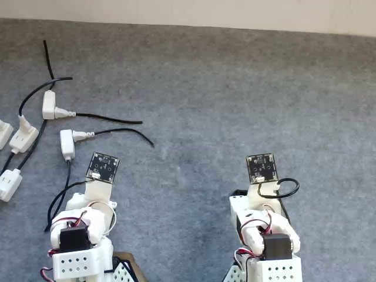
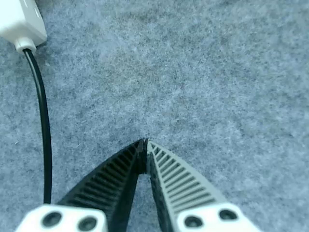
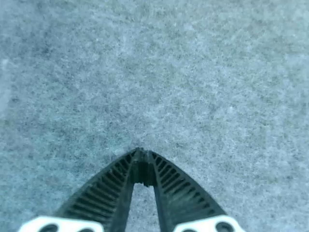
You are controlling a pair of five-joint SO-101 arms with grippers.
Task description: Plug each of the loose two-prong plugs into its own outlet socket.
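Note:
Several white plug and socket pieces with black cords lie at the table's left side: one (image 1: pixel 49 106) farthest back, one (image 1: pixel 67 144) just beyond the left arm (image 1: pixel 88 217), and others (image 1: pixel 22 138) (image 1: pixel 9 182) near the left edge. I cannot tell plugs from sockets here. My left gripper (image 2: pixel 146 143) is shut and holds nothing, low over the grey carpet; a white piece (image 2: pixel 19 21) with a black cord (image 2: pixel 43 111) lies ahead of it to one side. My right gripper (image 3: pixel 143 152) is shut and holds nothing, over bare carpet. The right arm (image 1: pixel 264 235) stands far from the pieces.
Grey carpet (image 1: pixel 235 100) covers the whole table, bare from the middle to the right. Loose black cord ends (image 1: pixel 126 121) (image 1: pixel 144 136) trail toward the middle. A black cord (image 1: pixel 56 205) loops beside the left arm's wrist.

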